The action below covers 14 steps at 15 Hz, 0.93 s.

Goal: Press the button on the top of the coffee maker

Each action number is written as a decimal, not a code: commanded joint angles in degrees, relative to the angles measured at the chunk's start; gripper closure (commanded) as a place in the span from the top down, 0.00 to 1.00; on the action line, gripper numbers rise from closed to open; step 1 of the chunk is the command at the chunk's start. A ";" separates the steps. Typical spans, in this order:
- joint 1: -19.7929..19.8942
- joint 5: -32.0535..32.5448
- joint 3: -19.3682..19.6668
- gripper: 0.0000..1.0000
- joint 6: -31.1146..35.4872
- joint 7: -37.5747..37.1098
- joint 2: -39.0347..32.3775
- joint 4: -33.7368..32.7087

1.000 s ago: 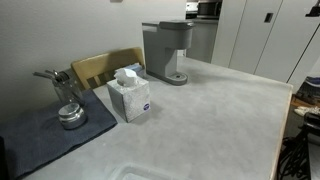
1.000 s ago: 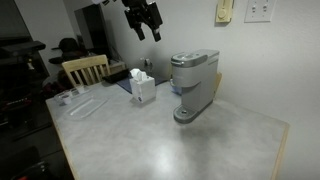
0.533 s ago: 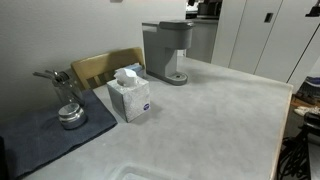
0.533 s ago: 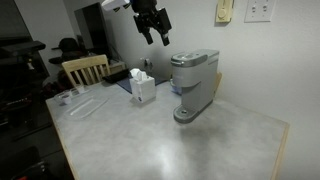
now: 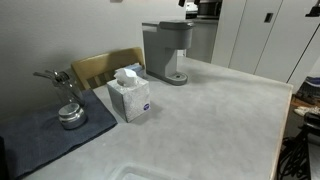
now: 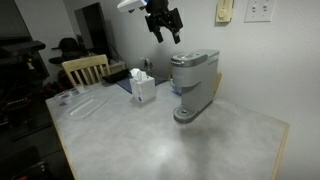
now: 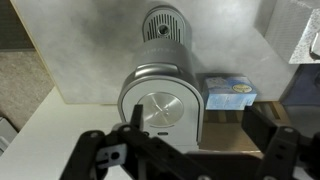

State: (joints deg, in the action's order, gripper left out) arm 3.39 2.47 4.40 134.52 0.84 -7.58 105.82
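The grey coffee maker (image 5: 167,50) stands on the pale counter near the wall, and it shows in both exterior views (image 6: 193,85). My gripper (image 6: 165,22) hangs open and empty in the air above and a little to the left of its head. In an exterior view only its tip shows at the top edge (image 5: 188,6). The wrist view looks down on the machine's top (image 7: 160,105) with its round silver lid and on the drip base (image 7: 160,25). My open fingers (image 7: 200,130) frame the near edge of the top.
A white-and-blue tissue box (image 5: 130,97) (image 6: 142,87) (image 7: 230,92) stands beside the machine. A wooden chair (image 5: 105,67) (image 6: 85,68) is behind the counter. A dark mat with metal items (image 5: 40,130) lies at one end. The wall is close behind the machine.
My gripper has moved sideways through the air toward the coffee maker, and now sits nearly over its head. Nothing on the counter has moved.
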 commanded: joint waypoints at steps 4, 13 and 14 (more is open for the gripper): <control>0.93 -0.20 0.06 1.00 -8.04 1.23 -7.72 -12.37; 1.22 0.28 0.25 1.00 -16.03 -0.05 -11.07 -18.84; 1.23 0.28 0.25 1.00 -16.04 -0.05 -11.17 -18.94</control>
State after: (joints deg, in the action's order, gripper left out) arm 4.38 2.69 4.88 118.73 0.79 -18.70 87.12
